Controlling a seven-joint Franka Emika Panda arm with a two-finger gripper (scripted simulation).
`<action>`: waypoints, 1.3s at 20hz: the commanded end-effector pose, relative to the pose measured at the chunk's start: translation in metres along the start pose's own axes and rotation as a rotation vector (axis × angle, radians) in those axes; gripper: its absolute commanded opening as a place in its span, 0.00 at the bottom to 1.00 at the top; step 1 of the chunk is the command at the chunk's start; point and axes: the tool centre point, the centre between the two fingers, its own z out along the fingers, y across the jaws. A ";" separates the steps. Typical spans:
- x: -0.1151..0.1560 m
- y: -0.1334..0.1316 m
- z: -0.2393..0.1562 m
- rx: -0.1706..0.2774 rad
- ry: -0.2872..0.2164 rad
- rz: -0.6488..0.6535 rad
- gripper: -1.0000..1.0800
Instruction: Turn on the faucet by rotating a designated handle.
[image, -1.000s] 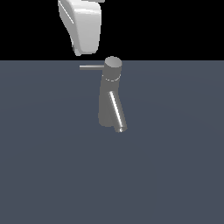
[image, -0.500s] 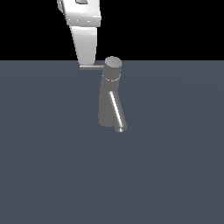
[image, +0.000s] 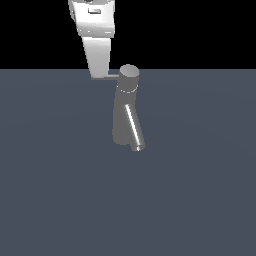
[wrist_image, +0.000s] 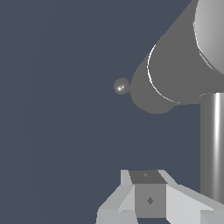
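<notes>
Exterior view: the gripper (image: 98, 75) has been lowered since the earlier frame and now covers the outer end of the handle (image: 114, 75), which juts from the cap of the faucet (image: 125, 110). Whether the jaws are apart cannot be told.

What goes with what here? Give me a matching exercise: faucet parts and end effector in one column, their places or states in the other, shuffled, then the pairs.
Column one
1. handle
2. spout tube
3. round cap
4. end effector

Column two
A. slants down the front of the faucet column, shiny
B. comes down from above to the rod's outer end
C. sits on top of the tapered column
D. sticks out sideways toward the exterior view's left

Pairs: 1-D, 2-A, 3-C, 4-B
</notes>
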 end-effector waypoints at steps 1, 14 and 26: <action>0.000 -0.001 0.000 0.001 0.001 0.002 0.00; -0.001 0.023 0.000 0.001 0.002 0.002 0.00; -0.003 0.046 0.001 0.001 0.002 0.003 0.00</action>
